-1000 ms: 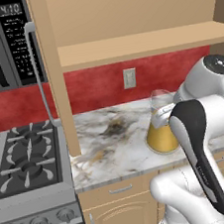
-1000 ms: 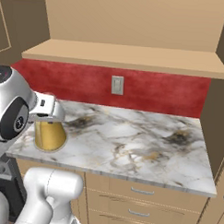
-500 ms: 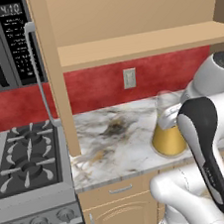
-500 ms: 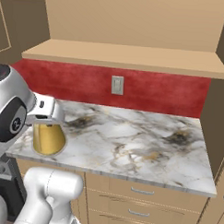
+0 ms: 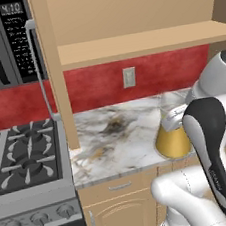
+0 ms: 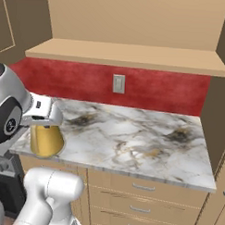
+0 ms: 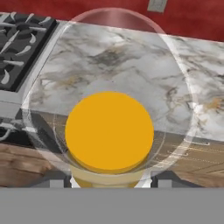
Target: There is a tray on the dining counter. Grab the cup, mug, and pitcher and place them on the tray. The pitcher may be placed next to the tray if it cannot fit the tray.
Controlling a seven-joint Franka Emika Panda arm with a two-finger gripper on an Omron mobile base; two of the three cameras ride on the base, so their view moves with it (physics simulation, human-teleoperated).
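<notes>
The gripper (image 7: 109,181) is clamped round the pitcher (image 5: 172,136), lifting it off the marble counter (image 6: 131,138) for carrying trayward.

In the left base view we see the pitcher (image 5: 173,140) partly covered on its right by the arm; its clear neck is faint. In the right base view the hand hides the pitcher's neck, leaving the amber base. In the hand view the fingertips (image 7: 56,183) are cut off low; we cannot tell whether they touch the glass.
</notes>
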